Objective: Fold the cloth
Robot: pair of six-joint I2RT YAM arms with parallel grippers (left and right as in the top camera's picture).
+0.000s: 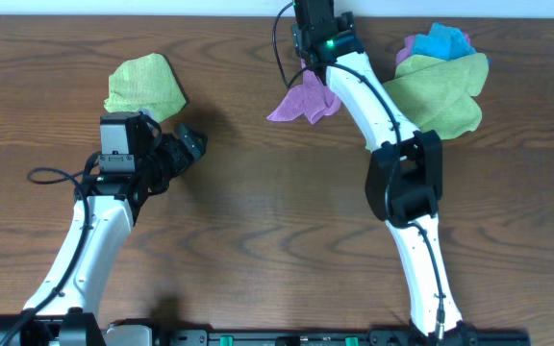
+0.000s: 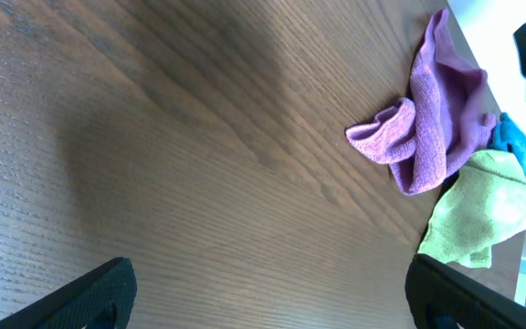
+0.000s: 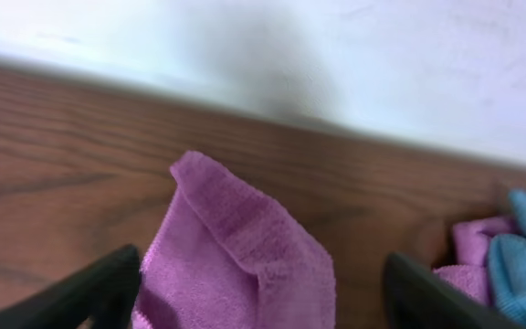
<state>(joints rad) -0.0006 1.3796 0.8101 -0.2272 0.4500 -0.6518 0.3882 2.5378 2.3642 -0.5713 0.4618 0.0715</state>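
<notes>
left arm (image 1: 89,240): rises from the near-left base, wrist bent toward the centre | left fingers (image 2: 99,292): spread wide, nothing between them, tips pointing right in the overhead view | right arm (image 1: 402,183): stretched far forward, elbow at mid-reach, forearm angled left | right fingers (image 3: 99,292): spread wide, gripping nothing

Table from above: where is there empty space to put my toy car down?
The biggest bare patch is the middle of the table, between the left arm and the right arm, below the purple cloth. More bare wood lies right of the right arm, below the big green cloth. The far right corner is crowded with piled cloths.
</notes>
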